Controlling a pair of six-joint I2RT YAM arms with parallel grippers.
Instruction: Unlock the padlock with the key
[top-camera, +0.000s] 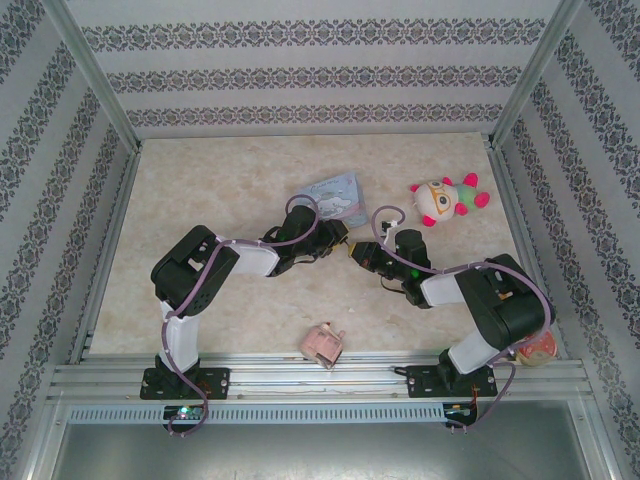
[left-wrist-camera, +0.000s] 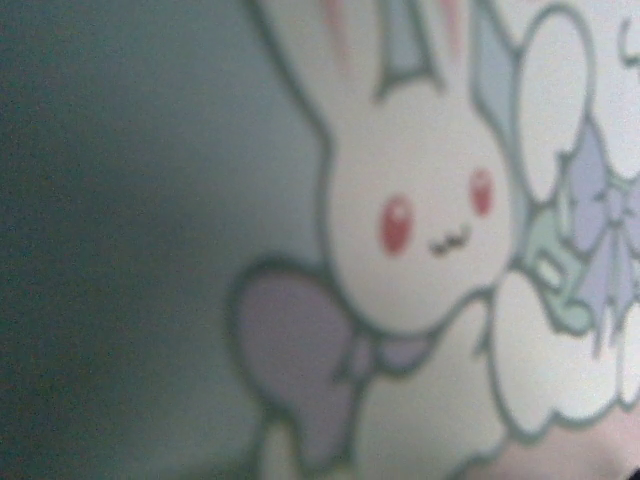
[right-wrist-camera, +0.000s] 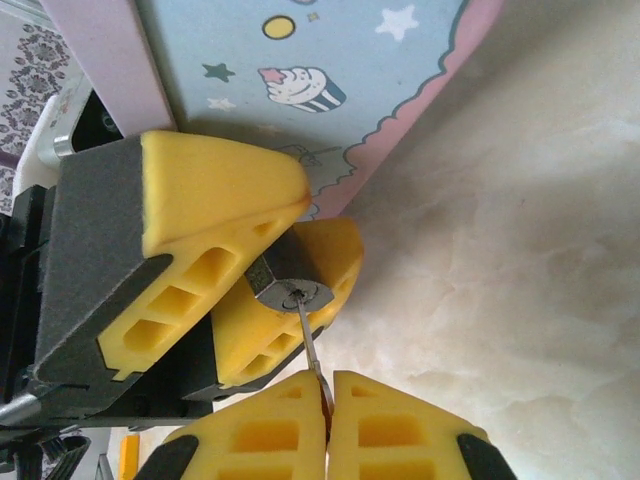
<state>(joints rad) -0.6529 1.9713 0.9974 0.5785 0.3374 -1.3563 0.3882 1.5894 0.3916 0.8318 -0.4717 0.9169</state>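
Observation:
The padlock (right-wrist-camera: 287, 291), a small black body with a round keyhole face, is clamped between the yellow fingers (right-wrist-camera: 215, 195) of my left gripper (top-camera: 341, 240), which is shut on it. The shackle is hidden behind those fingers. The key (right-wrist-camera: 310, 345), a thin silvery blade, runs from the closed pads of my right gripper (right-wrist-camera: 329, 388) up to the keyhole, its tip in the slot. In the top view my right gripper (top-camera: 362, 252) meets the left one at the table's middle.
The light-blue cartoon tin (top-camera: 335, 196) lies just behind the grippers; its bunny print (left-wrist-camera: 420, 230) is blurred and very close in the left wrist view. A plush toy (top-camera: 446, 200) sits back right. A pink toy block (top-camera: 323, 345) lies near the front edge.

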